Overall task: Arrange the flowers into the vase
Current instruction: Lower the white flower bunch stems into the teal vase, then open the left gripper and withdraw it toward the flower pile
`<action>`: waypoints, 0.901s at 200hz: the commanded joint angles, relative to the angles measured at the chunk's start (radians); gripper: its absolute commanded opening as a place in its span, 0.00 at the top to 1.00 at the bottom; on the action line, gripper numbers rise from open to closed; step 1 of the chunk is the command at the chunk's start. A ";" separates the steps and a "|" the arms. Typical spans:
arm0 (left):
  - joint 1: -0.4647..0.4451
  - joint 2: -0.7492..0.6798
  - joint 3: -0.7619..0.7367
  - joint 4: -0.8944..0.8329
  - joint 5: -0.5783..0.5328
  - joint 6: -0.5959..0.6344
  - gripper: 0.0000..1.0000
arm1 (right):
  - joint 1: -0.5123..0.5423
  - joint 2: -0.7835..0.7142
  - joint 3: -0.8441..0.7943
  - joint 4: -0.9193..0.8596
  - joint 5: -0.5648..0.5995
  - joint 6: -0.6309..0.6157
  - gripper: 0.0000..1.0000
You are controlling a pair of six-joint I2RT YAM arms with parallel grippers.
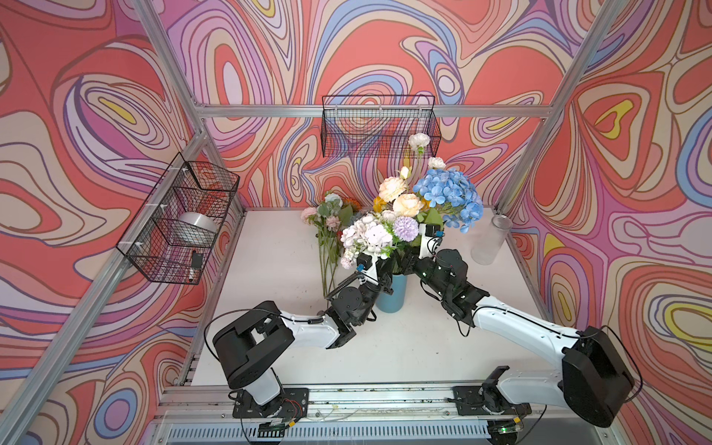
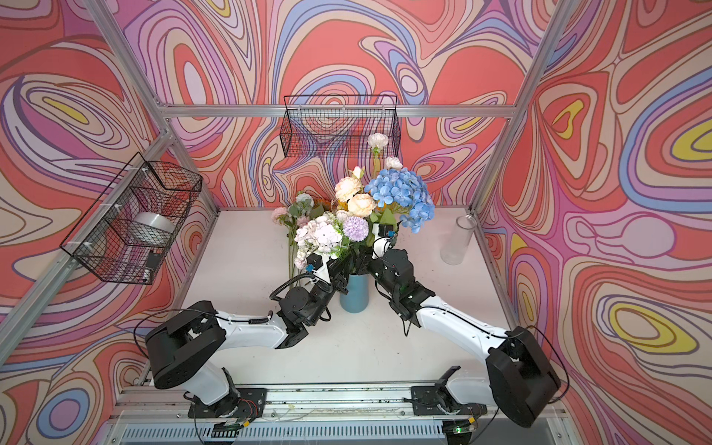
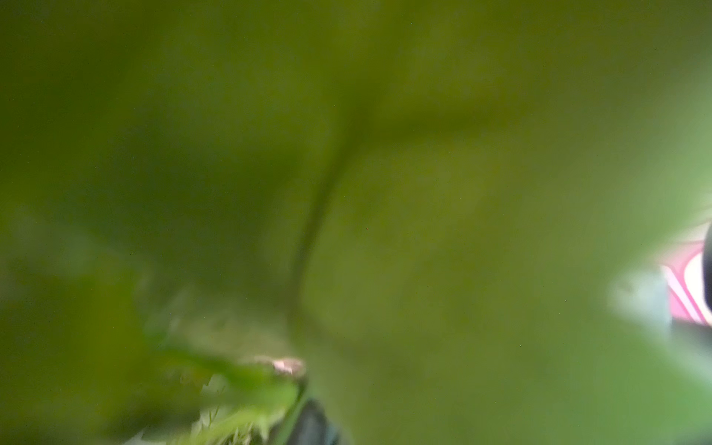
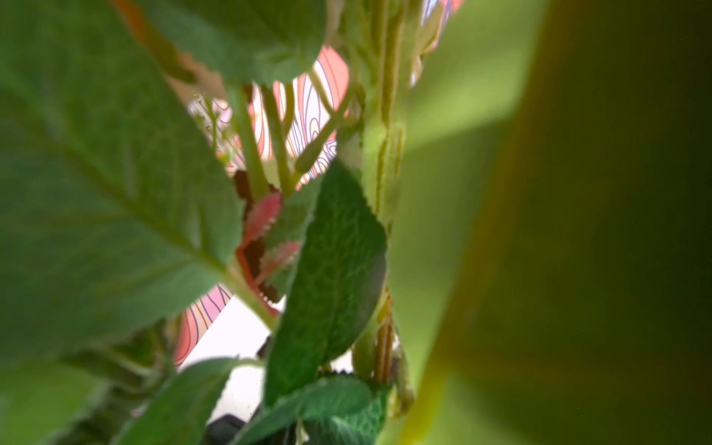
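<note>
Two arms, the left arm [image 1: 308, 329] and the right arm [image 1: 512, 321], reach from the near edge of a white tabletop [image 1: 277, 262] into a full bouquet [image 1: 400, 215]. The bouquet stands in a blue vase [image 1: 395, 296] at the middle. Its flowers include a big blue hydrangea [image 1: 450, 192], cream peonies [image 1: 407, 204], a lilac pompom bloom [image 1: 405, 228] and pale pink-white clusters [image 1: 371, 235].

The left fingers [image 1: 385, 286] sit at the vase mouth among the stems. The right fingers are buried under leaves on the opposite side. Both pairs are slightly apart, but whether either has a stem between its fingers cannot be told, because leaves hide the fingertips in both wrist views.

A small bunch of loose flowers [image 1: 331, 221] lies on the tabletop just beside the vase, toward the back wall, not yet arranged. A clear glass jar [image 1: 491, 239] stands well apart at the right.

To do this step well, it seems wise to steady the stems low near the rim. Letting go gently and backing out slowly should keep leaves from snagging and tipping the vase.
</note>
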 commanded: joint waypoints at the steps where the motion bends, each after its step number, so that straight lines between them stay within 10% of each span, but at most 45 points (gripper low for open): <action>1: -0.010 -0.050 -0.026 0.037 0.003 -0.014 0.47 | 0.001 -0.024 -0.016 0.008 -0.003 -0.006 0.63; 96: -0.051 -0.256 -0.161 -0.350 0.116 -0.204 0.04 | 0.000 -0.049 -0.011 -0.037 -0.036 -0.043 0.51; 180: 0.035 -0.569 -0.226 -0.741 0.263 -0.201 0.06 | 0.000 -0.147 0.001 -0.219 -0.054 -0.115 0.37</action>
